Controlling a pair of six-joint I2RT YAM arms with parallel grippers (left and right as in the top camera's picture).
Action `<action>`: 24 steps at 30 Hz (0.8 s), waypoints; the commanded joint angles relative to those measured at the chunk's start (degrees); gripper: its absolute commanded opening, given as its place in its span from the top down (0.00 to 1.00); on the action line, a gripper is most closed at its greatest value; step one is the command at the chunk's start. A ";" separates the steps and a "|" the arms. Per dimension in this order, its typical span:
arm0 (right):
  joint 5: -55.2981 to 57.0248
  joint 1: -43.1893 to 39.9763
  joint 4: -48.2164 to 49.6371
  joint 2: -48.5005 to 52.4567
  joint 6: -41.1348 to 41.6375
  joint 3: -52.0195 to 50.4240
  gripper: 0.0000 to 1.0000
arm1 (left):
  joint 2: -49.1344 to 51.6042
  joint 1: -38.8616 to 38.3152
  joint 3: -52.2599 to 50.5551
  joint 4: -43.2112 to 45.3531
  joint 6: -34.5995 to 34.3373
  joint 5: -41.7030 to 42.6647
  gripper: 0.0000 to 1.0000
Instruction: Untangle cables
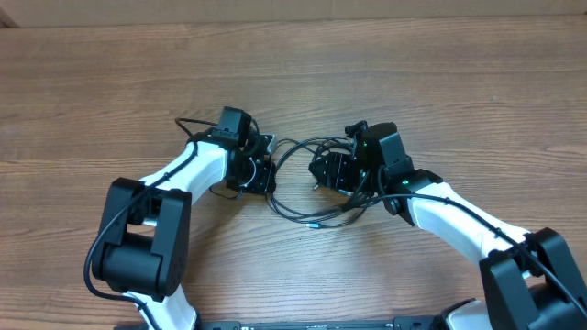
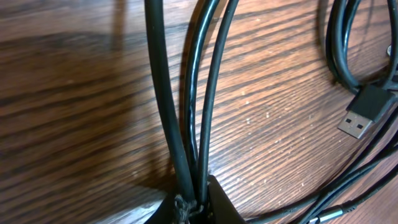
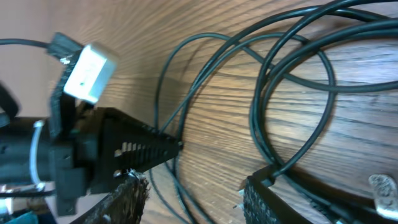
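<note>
Cropped at six o'clock, left gripper (image 2: 198, 205) pinches bunched cables (image 2: 208, 93); right gripper (image 3: 193, 186) stands spread; USB plug (image 2: 362, 115) lies at three o'clock.

- Thin black cables (image 2: 189, 93) — tangled in loose, overlapping loops, lying mid-table (image 1: 92, 73).
- One USB plug (image 2: 360, 116) lies flat — silvery tip exposed.

Robotics lab bench: wood-grain table (image 1: 92, 73); left arm (image 1: 197, 165) and right arm (image 1: 449, 206), white-shelled with black joints, mounted at the near side; black cables (image 2: 160, 93) between them
</note>
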 commanded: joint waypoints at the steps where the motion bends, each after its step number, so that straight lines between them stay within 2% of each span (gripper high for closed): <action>1: 2.78 0.22 0.76 3.04 -0.20 1.88 0.51 | 1.64 -0.74 -1.25 0.24 1.68 0.02 0.90; 5: 1.60 0.28 3.48 6.73 0.17 1.88 0.51 | 1.64 -0.74 -1.25 0.35 1.66 0.00 0.90; 10: 1.05 0.66 11.34 11.39 0.17 1.88 0.51 | 1.64 -0.74 -1.25 0.63 1.66 -0.02 0.91; 14: 1.81 0.72 13.29 11.93 0.20 1.90 0.52 | 1.64 -0.74 -1.25 0.61 1.64 -0.46 0.91; 18: 6.16 2.36 13.25 11.98 0.17 1.90 0.52 | 1.64 -0.74 -1.25 0.74 1.64 -1.07 0.91; 24: 18.32 6.29 13.33 12.02 0.13 1.90 0.51 | 1.64 -0.74 -1.25 0.68 1.64 -1.07 0.91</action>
